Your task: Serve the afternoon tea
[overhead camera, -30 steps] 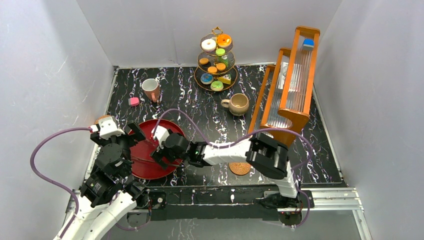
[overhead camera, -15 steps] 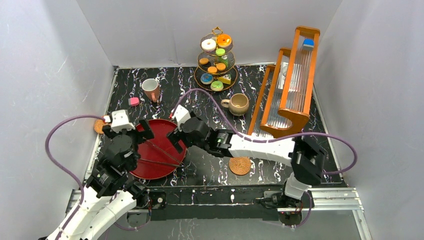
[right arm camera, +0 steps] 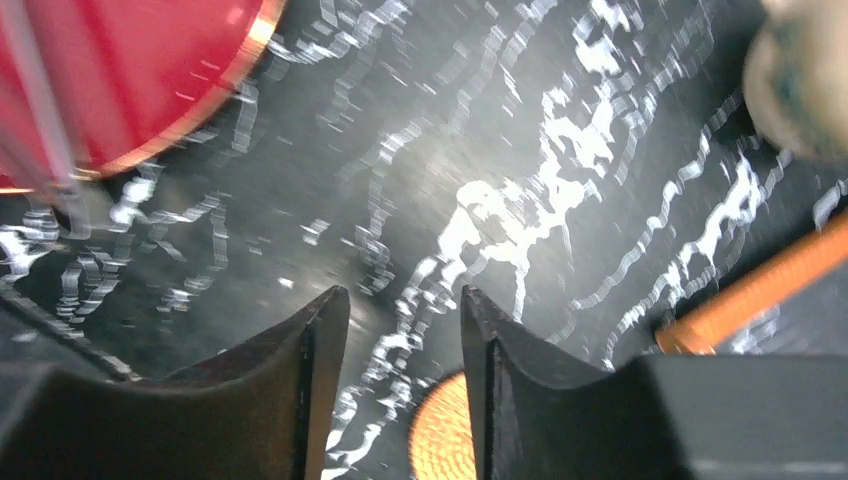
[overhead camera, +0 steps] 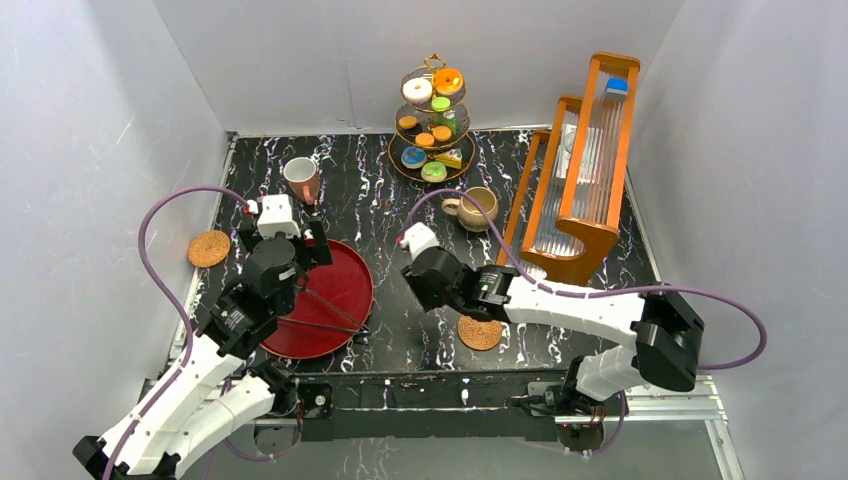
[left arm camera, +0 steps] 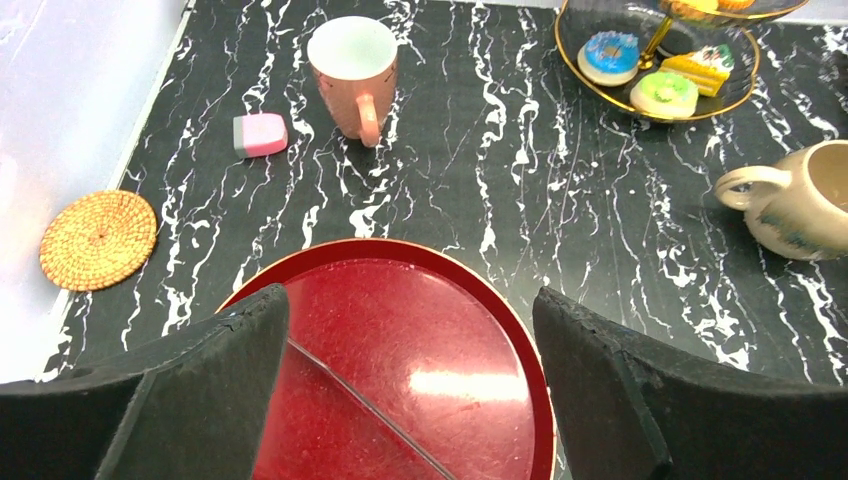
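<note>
The gold three-tier stand (overhead camera: 432,115) stands at the back with several small pastries on it; its lowest tier (left arm camera: 655,70) shows a blue donut and a cake slice. A pink mug (overhead camera: 300,178) (left arm camera: 352,60) is at the back left, and a pink pastry (left arm camera: 259,134) lies beside it. The beige mug (overhead camera: 477,207) (left arm camera: 800,200) is right of centre. My left gripper (overhead camera: 283,240) (left arm camera: 410,300) hangs open over the red tray, holding nothing. My right gripper (overhead camera: 415,258) (right arm camera: 405,295) is over bare table, its jaws narrowed but apart and empty. Woven coasters lie at the left (overhead camera: 209,248) (left arm camera: 98,240) and front (overhead camera: 480,332) (right arm camera: 445,440).
The round red tray (overhead camera: 345,270) (left arm camera: 500,330) carries the silver-grey tongs (overhead camera: 330,310) (left arm camera: 370,405). A tall wooden rack (overhead camera: 585,150) fills the right side, with a blue block (overhead camera: 616,87) on top. White walls close in the table on three sides.
My left gripper has moved away from me over the tray, toward the pink mug. My right gripper has pulled off the tray to the right and its jaws have narrowed.
</note>
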Robot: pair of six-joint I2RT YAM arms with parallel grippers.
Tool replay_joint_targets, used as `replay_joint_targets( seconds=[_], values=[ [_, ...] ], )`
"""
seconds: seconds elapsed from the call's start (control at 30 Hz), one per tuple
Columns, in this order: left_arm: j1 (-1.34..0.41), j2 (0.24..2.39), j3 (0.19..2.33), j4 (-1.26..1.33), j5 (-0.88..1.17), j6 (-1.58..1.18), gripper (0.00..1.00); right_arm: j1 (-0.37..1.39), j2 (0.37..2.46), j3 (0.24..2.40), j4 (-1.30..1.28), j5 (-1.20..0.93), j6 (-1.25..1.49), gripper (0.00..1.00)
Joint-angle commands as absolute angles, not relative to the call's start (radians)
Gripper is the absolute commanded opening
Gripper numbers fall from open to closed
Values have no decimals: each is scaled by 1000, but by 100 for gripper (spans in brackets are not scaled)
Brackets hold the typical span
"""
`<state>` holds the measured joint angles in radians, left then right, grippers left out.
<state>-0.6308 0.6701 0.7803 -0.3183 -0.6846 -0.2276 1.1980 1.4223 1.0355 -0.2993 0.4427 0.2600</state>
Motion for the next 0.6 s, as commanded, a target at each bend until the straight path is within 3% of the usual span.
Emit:
replay_joint_targets(
  seconds=[0.0,0.27,0.57],
  values=[
    [-635,651,780,-251,-677,-216,89,1094,1347,946,-389,437,350,45],
    [-635,597,739,-260,-705,-194,90,949,1351,881,-444,351,400,2],
    [-635,554,709,-251,-718,-181,91,937,1406,880,-568,212,466,0]
  ],
)
